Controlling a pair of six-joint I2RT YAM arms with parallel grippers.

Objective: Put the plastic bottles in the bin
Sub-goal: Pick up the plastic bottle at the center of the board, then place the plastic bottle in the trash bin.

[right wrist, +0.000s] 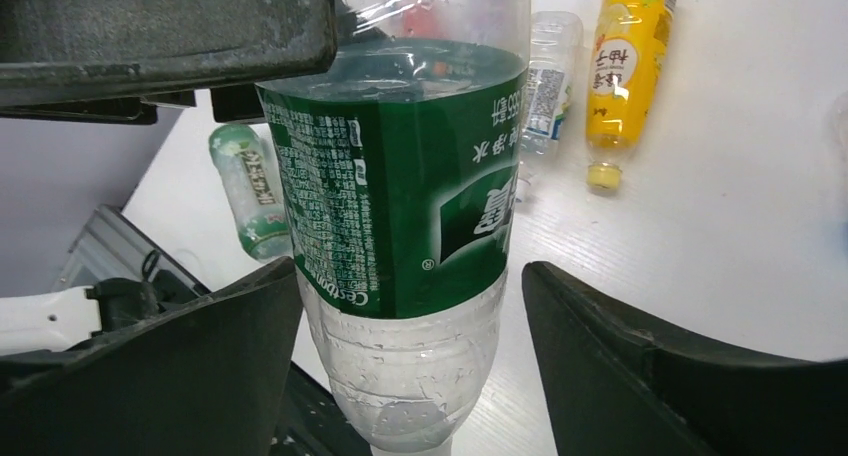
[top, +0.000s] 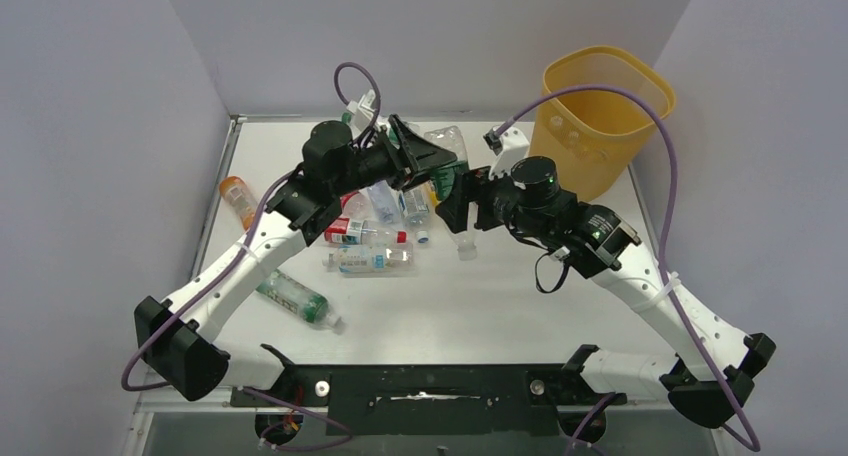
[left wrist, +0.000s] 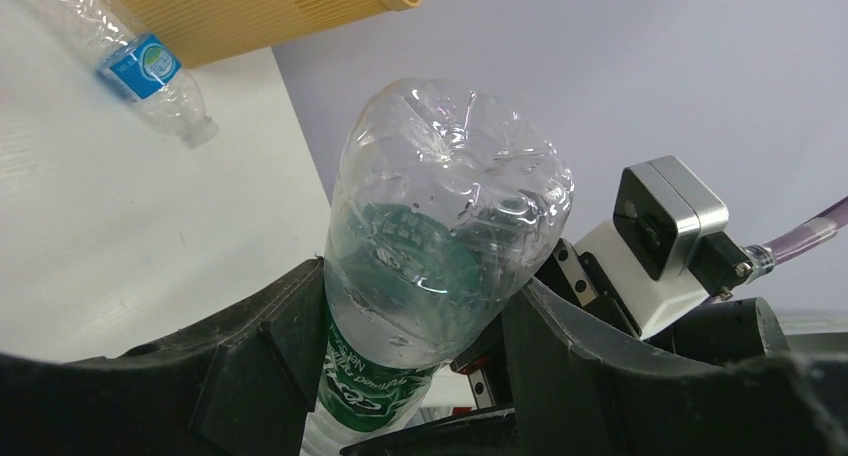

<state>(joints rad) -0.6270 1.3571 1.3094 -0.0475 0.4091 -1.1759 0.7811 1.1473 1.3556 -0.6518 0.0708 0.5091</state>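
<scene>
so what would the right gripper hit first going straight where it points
Probably the green-label bottle: it sits between the open fingers of the right gripper, held by the left gripper.

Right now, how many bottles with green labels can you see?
2. The raised bottle is gripped by the left end effector; the lone bottle lies on the table beside the left arm. The arms may hide more.

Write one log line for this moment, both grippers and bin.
left gripper: grips green-label bottle | right gripper: open around it | bin: far right
</scene>
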